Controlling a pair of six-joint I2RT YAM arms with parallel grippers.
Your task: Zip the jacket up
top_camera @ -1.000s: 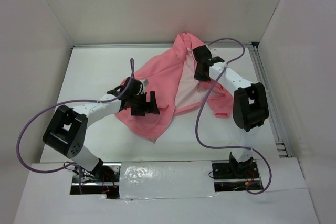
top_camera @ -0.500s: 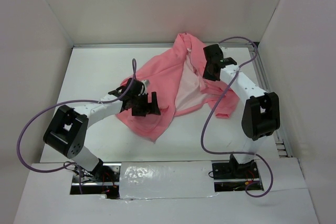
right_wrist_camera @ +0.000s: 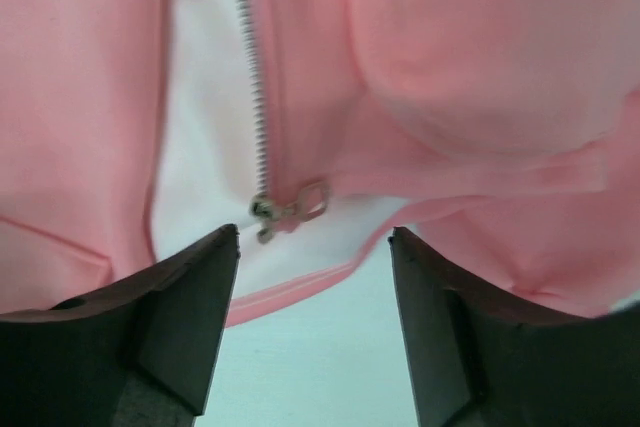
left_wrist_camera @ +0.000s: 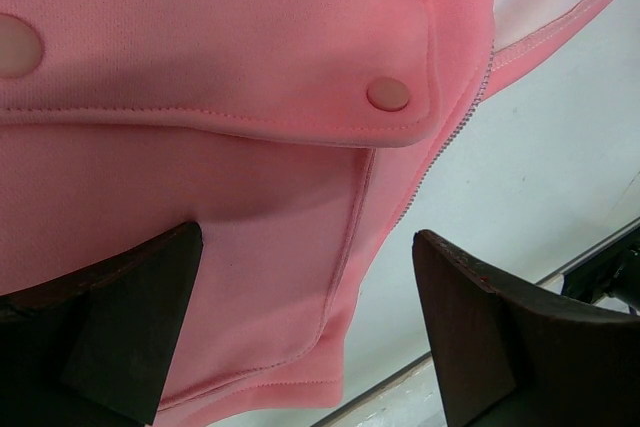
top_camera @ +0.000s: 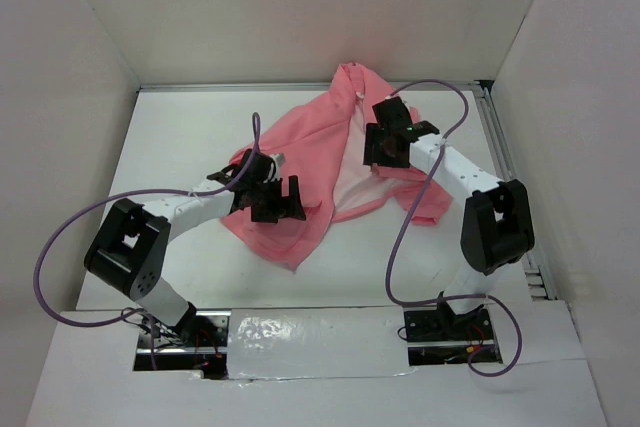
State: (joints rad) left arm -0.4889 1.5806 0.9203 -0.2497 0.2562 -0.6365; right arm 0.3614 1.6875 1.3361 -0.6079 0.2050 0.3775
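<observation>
The salmon-pink jacket (top_camera: 305, 152) lies rumpled and unzipped on the white table, its pale lining (top_camera: 352, 172) showing in the middle. My left gripper (top_camera: 282, 199) hovers open over the jacket's near-left corner; its wrist view shows a pocket flap with a snap (left_wrist_camera: 388, 94) and a zipper edge (left_wrist_camera: 455, 132). My right gripper (top_camera: 381, 152) stands open above the right front edge. In its wrist view the zipper slider and pull (right_wrist_camera: 285, 208) sit at the end of a row of teeth (right_wrist_camera: 250, 57), just beyond the open fingertips (right_wrist_camera: 218, 247), with nothing held.
White walls enclose the table on three sides. A metal rail (top_camera: 510, 182) runs along the right edge. Purple cables (top_camera: 405, 217) loop from both arms over the table.
My right gripper has opened and shifted left and nearer over the jacket's right front edge. The left arm has stayed in place.
</observation>
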